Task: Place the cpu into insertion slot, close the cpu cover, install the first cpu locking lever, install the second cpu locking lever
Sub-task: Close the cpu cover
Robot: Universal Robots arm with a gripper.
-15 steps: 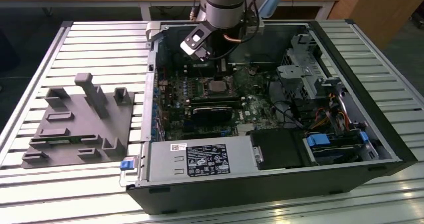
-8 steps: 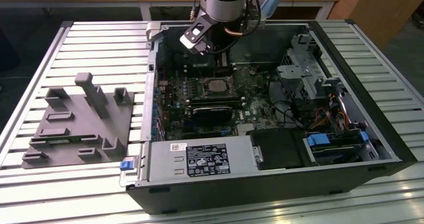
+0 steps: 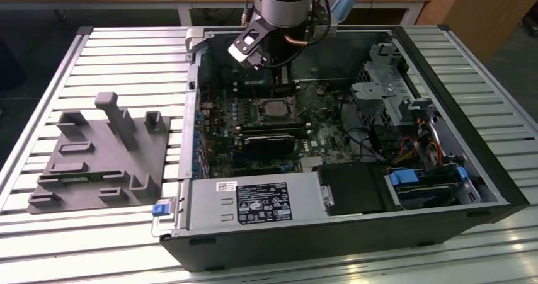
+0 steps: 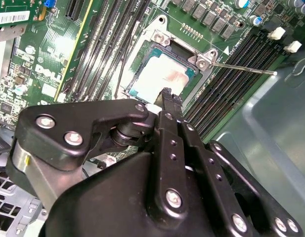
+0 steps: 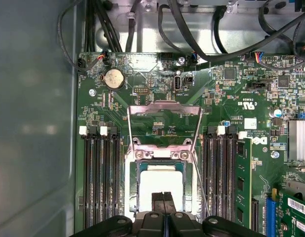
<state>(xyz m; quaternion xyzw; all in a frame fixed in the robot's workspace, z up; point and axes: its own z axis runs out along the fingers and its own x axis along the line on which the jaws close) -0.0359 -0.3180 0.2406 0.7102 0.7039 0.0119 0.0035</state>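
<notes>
CPU (image 3: 273,109) is lying mid-motherboard inside the open computer case (image 3: 483,164) in the exterior view, with the gripper (image 3: 254,58) hanging above and a little beyond it; whether anything is covering the chip cannot be told from here. In the second wrist view the gripper (image 4: 167,95) is holding its fingers pressed together on nothing, hovering over the bright CPU (image 4: 159,74); a thin locking lever (image 4: 241,68) is sticking out free. In the first wrist view the CPU is sitting in the insertion slot (image 5: 134,182) while the CPU cover (image 5: 164,104) is standing swung open; closing it seems the step in hand, calling for contact on its free edge.
</notes>
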